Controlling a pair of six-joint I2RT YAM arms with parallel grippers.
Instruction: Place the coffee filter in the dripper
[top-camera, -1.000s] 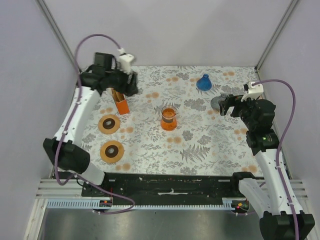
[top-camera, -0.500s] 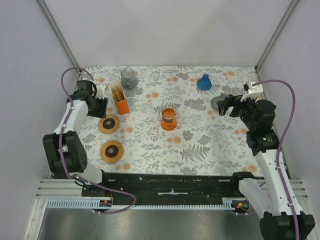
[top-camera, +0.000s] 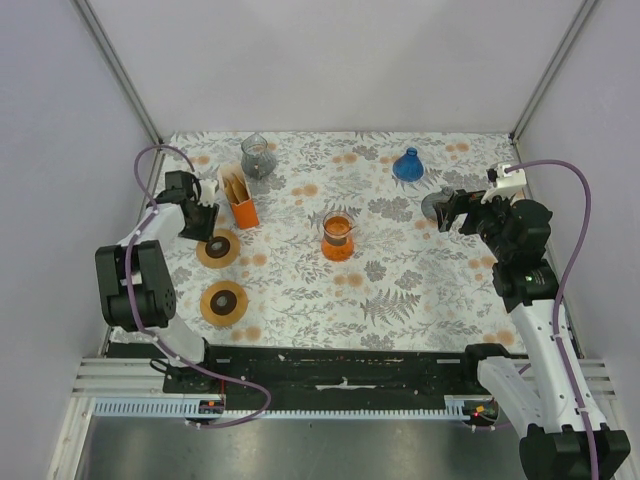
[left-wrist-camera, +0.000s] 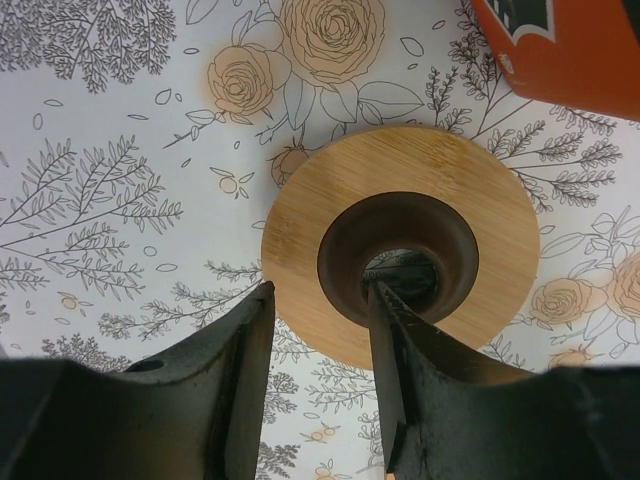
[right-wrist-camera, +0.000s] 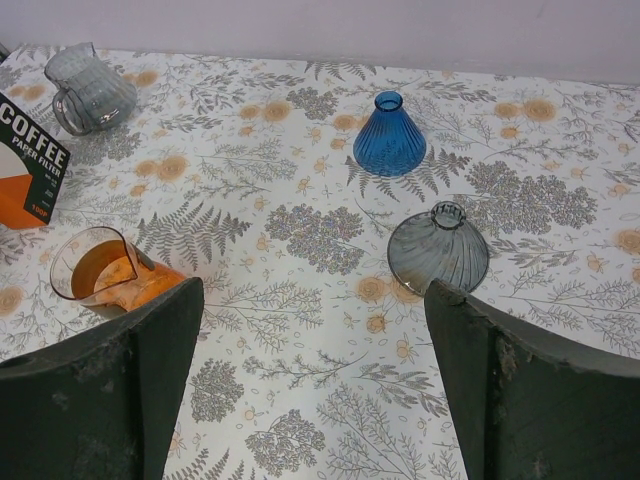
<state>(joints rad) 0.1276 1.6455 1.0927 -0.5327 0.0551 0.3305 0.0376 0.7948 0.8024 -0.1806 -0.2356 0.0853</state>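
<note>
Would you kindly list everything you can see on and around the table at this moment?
Tablecloth: one, white with grey and orange flowers, spread under everything.
Coffee filter box: one, orange, far left.
Glass pitcher: one, grey, behind the box.
Wooden rings: two, tan with dark centres, left side, one nearer than the other.
Glass server: one, orange, centre.
Blue dripper: one, blue, far right of centre.
Grey dripper: one, smoky grey, on its wide rim, nearer than the blue one.
Left fingers: two, black, either side of the farther ring's wooden band.
Right fingers: two, black, wide apart, above the cloth's right side.
</note>
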